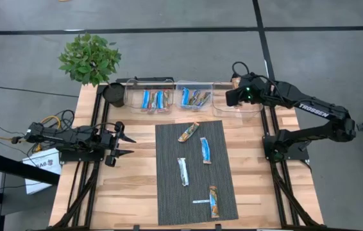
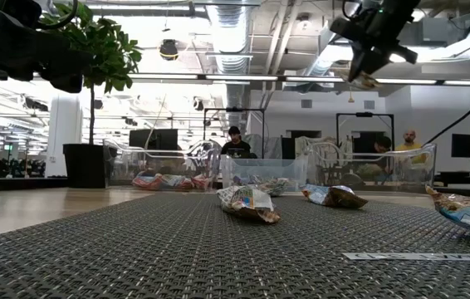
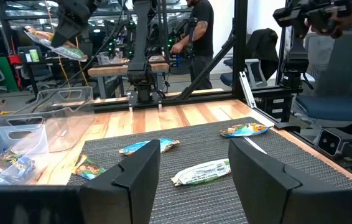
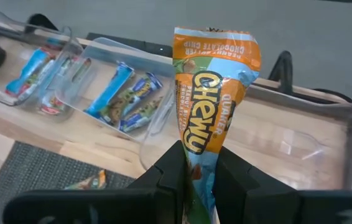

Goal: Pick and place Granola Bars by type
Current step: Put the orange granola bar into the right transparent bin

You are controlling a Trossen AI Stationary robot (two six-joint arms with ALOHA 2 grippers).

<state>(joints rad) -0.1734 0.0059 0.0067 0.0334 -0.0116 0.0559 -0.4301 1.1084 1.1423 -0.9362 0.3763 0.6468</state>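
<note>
From above, the right claw (image 1: 234, 96) hangs over the third clear bin (image 1: 253, 108), the one farthest from the potted plant (image 1: 90, 58). Four granola bars (image 1: 188, 132) lie on the dark mat (image 1: 196, 172) in front of the bins, and the first bin (image 1: 151, 99) and middle bin (image 1: 193, 97) each hold a few. The left claw (image 1: 118, 145) waits with its fingers spread beside the mat, on the plant's side of the tabletop (image 1: 136, 186)

From table height, the right claw (image 2: 366, 68) is well above the third bin (image 2: 366, 166), so I'd bring it down close to the rim before letting go; dropped from there, the light wrapper could flutter out

The left wrist camera shows its own fingers (image 3: 140, 174) parted with nothing between them

The right wrist camera shows the claw (image 4: 199, 168) clamped on the lower end of an orange bar (image 4: 210, 106), which stands upright over the third bin (image 4: 300, 143). That bin looks empty, so this seems the first of its type. I'd centre it over the bin floor, away from the wall shared with the middle bin (image 4: 123, 84), then open
</note>
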